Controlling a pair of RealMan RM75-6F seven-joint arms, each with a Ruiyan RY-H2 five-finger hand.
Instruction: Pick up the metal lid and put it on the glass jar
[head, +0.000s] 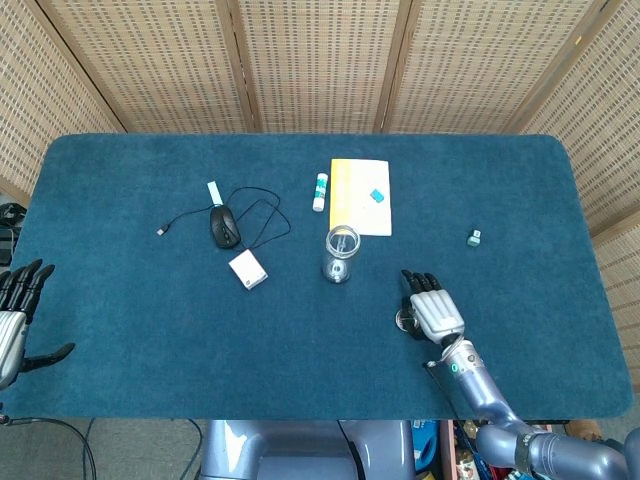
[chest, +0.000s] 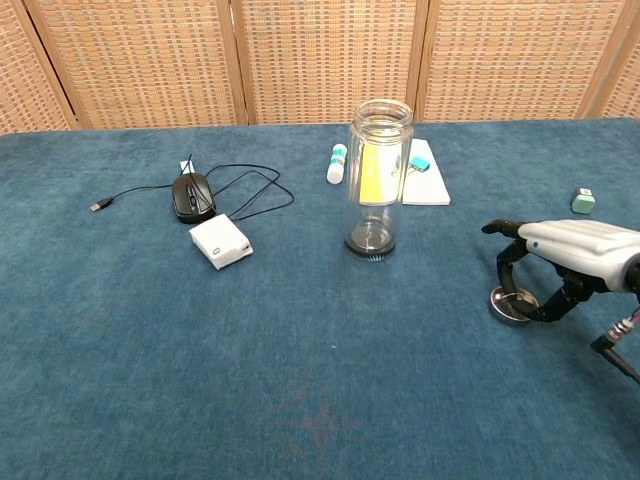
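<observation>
The metal lid (chest: 512, 306) lies flat on the blue cloth at the front right, partly covered in the head view by my right hand (head: 433, 309). My right hand (chest: 570, 250) arches over it, with fingers down at its left rim and the thumb at its right rim, pinching it on the table. The glass jar (chest: 379, 180) stands upright and open-topped at mid-table, left of and beyond the lid (head: 405, 321); the jar (head: 340, 253) is apart from the hand. My left hand (head: 14, 322) hangs at the table's front left edge, fingers spread, holding nothing.
A black mouse (head: 224, 226) with its cable and a white box (head: 248, 270) lie left of the jar. Behind the jar are a yellow-and-white notebook (head: 361, 195) and a glue stick (head: 319, 191). A small green object (head: 475, 237) sits at the right.
</observation>
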